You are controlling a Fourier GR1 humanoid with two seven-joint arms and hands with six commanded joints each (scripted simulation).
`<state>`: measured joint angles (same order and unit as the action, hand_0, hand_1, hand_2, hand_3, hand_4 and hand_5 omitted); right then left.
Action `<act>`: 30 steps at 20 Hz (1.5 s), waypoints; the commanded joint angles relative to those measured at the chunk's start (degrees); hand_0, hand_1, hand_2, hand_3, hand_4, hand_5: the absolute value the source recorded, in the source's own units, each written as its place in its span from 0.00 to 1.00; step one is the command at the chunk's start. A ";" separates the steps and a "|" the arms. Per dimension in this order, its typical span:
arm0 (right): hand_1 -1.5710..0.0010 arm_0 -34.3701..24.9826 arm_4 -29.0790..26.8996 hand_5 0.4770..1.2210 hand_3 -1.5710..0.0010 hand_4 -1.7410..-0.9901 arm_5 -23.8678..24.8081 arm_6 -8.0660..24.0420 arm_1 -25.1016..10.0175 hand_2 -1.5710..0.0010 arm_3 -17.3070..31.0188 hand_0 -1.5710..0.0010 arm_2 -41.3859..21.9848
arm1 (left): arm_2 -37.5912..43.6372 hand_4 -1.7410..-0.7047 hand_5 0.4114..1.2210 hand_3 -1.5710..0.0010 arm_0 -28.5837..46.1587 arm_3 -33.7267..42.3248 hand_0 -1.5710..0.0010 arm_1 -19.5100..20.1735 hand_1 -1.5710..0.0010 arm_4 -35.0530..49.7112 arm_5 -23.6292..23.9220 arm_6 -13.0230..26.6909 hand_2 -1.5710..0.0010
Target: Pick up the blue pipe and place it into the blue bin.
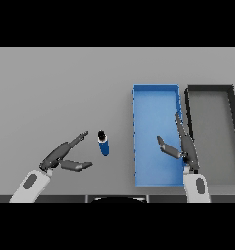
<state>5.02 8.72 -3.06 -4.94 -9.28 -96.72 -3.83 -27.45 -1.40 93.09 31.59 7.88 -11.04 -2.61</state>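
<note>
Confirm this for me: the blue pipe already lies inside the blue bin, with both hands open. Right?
Not quite. The head view shows the pipe on the table left of the bin, near the left robot hand. Both hands are open; the right robot hand is over the bin.

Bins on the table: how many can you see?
2. The blue bin sits right of the blue pipe; the dark grey bin stands beside it, further right. None seems hidden.
</note>
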 commanded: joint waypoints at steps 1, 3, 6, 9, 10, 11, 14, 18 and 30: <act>1.00 0.11 0.37 0.19 1.00 0.71 0.00 -0.32 0.16 1.00 0.46 1.00 -0.26 | -0.44 0.58 0.05 1.00 -0.89 -0.77 1.00 -1.06 1.00 -0.19 -0.11 0.08 1.00; 1.00 -0.51 0.13 0.20 1.00 0.70 0.09 -0.55 0.39 1.00 1.01 1.00 -0.02 | -2.05 0.57 0.05 1.00 -2.21 -2.37 1.00 -4.29 1.00 -1.59 0.65 0.26 1.00; 1.00 -0.22 -0.05 0.20 1.00 0.71 0.11 -0.14 -0.31 1.00 0.41 1.00 0.54 | -2.99 0.57 0.06 1.00 -4.01 -5.86 1.00 -8.18 1.00 -3.36 2.02 -1.03 1.00; 1.00 0.31 -0.19 0.20 1.00 0.71 0.07 0.43 -0.55 1.00 -0.26 1.00 0.75 | -3.30 0.58 0.06 1.00 -6.95 -9.59 1.00 -12.09 1.00 -3.90 2.79 -1.03 1.00; 1.00 0.56 -0.22 0.21 1.00 0.71 -0.09 -0.32 -0.54 1.00 -0.08 1.00 0.70 | -3.32 0.59 0.06 1.00 -7.45 -10.38 1.00 -12.50 1.00 -4.10 2.71 -1.77 1.00; 1.00 0.55 0.20 0.21 1.00 0.71 0.26 -0.51 -0.31 1.00 -0.18 1.00 0.49 | -3.58 0.60 0.06 1.00 -8.40 -12.44 1.00 -13.38 1.00 -4.87 2.72 -2.16 1.00; 1.00 0.87 -0.32 0.22 1.00 0.69 0.18 -0.79 -0.06 1.00 -0.10 1.00 0.70 | -5.19 0.66 0.02 1.00 -9.37 -14.93 1.00 -15.40 1.00 -8.33 4.84 -1.31 1.00; 1.00 1.16 0.93 0.23 1.00 0.71 0.66 -1.13 -0.29 1.00 -0.47 1.00 0.30 | -5.42 0.63 0.04 1.00 -9.56 -16.11 1.00 -17.62 1.00 -7.43 4.37 -3.55 1.00; 1.00 0.12 -0.48 0.23 1.00 0.69 0.05 -0.41 -0.05 1.00 0.63 1.00 0.85 | -4.73 0.20 0.87 0.15 -9.34 -17.28 0.20 -22.86 0.17 -4.20 4.77 -6.73 0.15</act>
<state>5.12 8.25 -3.00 -5.27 -9.32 -96.09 -2.98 -32.20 -10.74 75.81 8.71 3.73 -6.40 -9.57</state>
